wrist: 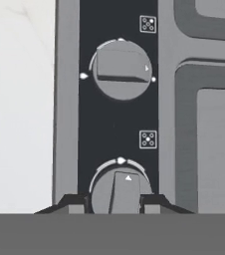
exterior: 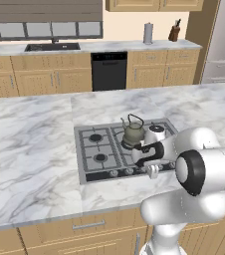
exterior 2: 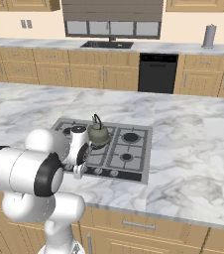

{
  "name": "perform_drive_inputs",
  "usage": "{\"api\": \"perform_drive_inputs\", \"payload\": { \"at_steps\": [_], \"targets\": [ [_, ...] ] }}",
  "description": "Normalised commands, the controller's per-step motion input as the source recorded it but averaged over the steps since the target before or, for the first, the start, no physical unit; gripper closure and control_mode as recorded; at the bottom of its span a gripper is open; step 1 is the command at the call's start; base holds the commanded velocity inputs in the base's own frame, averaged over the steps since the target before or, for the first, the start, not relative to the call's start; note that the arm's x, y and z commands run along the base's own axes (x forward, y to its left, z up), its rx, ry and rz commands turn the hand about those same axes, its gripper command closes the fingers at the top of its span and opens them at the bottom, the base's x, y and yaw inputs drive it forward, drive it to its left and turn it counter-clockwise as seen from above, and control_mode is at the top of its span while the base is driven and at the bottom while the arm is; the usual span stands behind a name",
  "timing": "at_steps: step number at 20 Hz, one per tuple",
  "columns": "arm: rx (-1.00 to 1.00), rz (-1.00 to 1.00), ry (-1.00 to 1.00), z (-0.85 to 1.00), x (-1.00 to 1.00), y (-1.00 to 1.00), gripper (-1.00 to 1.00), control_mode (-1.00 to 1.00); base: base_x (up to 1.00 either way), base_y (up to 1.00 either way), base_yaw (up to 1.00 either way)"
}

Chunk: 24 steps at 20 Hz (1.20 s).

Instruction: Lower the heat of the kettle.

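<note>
The two dark fingertips (wrist: 77, 203) sit one on each side of a round grey knob (wrist: 122, 191) at the front edge of the stove, with the knob's raised bar in the gap between them. The jaws look set about as wide as the knob, but I cannot tell if they are squeezing it yet or just sitting beside it. The gripper (exterior: 153, 172) hangs down over the dark front strip of the stove (exterior: 87, 134), where the knobs are. A second knob (wrist: 122, 69) sits next along that strip, with its bar turned sideways. The kettle (exterior: 133, 130) stands on the centre burner, in the middle of the stove, behind the gripper. Things could go wrong if the fingers slip off the smooth knob when the hand turns. The hand might also turn the wrong way and make the heat go up, or turn too far and shut the burner off. This may even be the wrong knob for the kettle's burner.
</note>
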Motion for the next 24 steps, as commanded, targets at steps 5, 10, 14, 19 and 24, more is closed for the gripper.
{"api": "perform_drive_inputs", "payload": {
  "at_steps": [5,10,14,19,24],
  "targets": [
    [0.0,0.0,0.02,0.0,0.0,0.0,1.0,-1.0,0.0,0.0,0.0],
    [0.0,-0.08,0.0,0.0,0.0,0.0,1.0,-1.0,0.0,0.0,0.0],
    [0.0,-0.18,0.0,0.0,0.0,0.01,1.0,-1.0,0.0,0.0,0.0],
    [0.0,-0.19,0.01,-0.01,0.0,0.0,1.0,-1.0,0.0,0.0,0.0],
    [0.0,-0.18,0.01,0.0,0.0,0.0,1.0,-1.0,0.0,0.0,0.0]
  ]
}}
